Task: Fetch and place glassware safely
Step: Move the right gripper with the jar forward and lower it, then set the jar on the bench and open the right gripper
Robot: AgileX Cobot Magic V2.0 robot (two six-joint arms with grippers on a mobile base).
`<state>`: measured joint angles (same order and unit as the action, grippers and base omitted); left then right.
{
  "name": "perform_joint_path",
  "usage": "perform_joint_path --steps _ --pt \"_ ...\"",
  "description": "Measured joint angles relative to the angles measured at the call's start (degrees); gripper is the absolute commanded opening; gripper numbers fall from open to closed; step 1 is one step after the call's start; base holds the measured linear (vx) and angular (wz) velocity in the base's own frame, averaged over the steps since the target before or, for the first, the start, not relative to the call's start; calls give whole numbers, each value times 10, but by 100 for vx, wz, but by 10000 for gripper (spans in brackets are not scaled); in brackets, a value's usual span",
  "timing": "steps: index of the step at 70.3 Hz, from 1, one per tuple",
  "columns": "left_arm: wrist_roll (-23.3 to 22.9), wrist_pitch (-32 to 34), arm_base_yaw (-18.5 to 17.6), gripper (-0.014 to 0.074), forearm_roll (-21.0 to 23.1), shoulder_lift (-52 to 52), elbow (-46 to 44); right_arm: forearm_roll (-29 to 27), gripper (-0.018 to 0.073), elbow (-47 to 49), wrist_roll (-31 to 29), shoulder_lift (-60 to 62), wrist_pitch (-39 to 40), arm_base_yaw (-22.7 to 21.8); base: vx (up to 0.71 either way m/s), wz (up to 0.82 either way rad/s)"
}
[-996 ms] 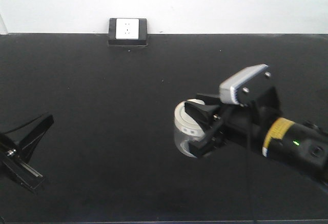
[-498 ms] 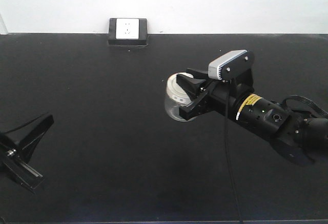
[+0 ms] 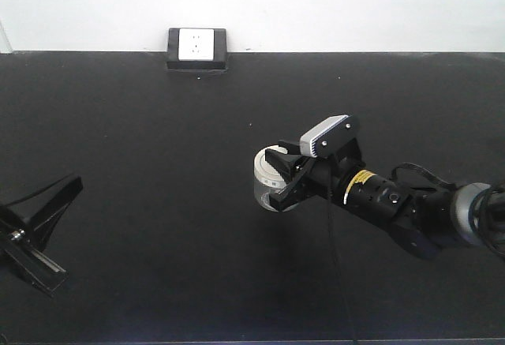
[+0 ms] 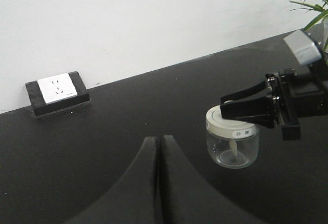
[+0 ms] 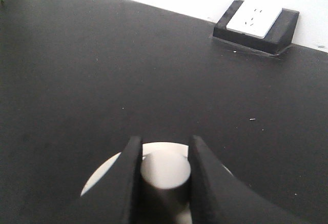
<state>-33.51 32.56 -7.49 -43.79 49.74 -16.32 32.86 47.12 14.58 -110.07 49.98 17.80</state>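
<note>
While gripped by its knob, jar (image 4: 232, 142) stands upright.

The light is even and bright. The white wall (image 3: 316, 5) looks washed out, and the black counter (image 3: 142, 203) is dull with no glare. Up close, the right hand (image 5: 163, 180) looks soft and blurry.

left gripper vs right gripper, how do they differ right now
The right gripper is shut on the knob of the glass jar, while the left gripper holds nothing, its fingers pressed together. The right gripper is out over the middle of the black table; the left gripper sits at its left edge, far from the jar. Both have black fingers.
</note>
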Motion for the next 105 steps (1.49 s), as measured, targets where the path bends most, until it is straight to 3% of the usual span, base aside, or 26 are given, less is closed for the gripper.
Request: perform_joint_path --steps 28,52,63,79,86,93,105 --pt "0 0 0 -7 0 0 0 -62 -1 8 -60 -49 25 0 0 0" --pt "0 0 0 -7 0 0 0 -65 28 10 -66 -57 42 0 0 0" --pt "0 0 0 -7 0 0 0 -65 164 10 -67 -57 42 0 0 0" --pt "0 0 0 -7 0 0 0 -65 541 11 -68 -57 53 0 0 0" --pt "0 0 0 -7 0 0 0 -65 662 11 -70 -57 65 0 0 0" --pt "0 0 0 -7 0 0 0 -65 710 11 -70 -57 74 0 0 0" --pt "0 0 0 -7 0 0 0 -65 689 11 -70 -57 76 0 0 0"
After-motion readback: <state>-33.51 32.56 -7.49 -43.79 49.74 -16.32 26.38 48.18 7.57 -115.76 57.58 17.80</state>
